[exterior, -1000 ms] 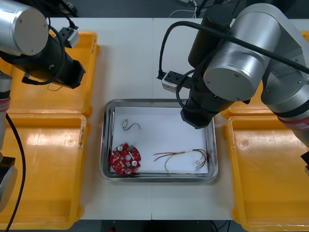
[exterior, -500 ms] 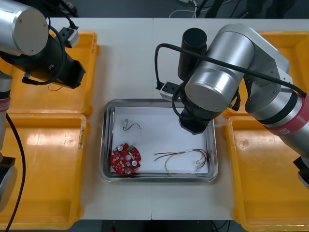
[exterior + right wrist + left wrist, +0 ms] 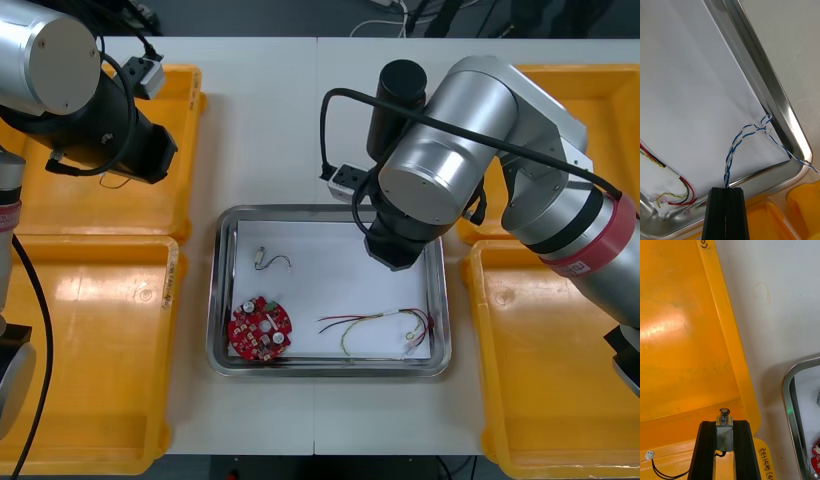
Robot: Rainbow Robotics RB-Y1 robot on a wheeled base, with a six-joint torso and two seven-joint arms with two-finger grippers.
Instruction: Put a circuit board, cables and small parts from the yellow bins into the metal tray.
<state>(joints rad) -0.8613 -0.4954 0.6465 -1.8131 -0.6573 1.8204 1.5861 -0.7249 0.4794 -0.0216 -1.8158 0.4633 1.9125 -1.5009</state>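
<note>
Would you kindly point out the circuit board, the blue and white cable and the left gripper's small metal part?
round red circuit board (image 3: 260,328): front view, board's centre.
twisted blue and white cable (image 3: 730,152): right wrist view, twisted middle.
small metal part (image 3: 724,435): left wrist view, its body.

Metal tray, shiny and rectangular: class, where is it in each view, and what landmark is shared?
Front view: shiny metal tray mid-table, between yellow bins.
Right wrist view: its corner, beyond the right gripper.
Left wrist view: its rim, beside a yellow bin.
Landmark: light table.
</note>
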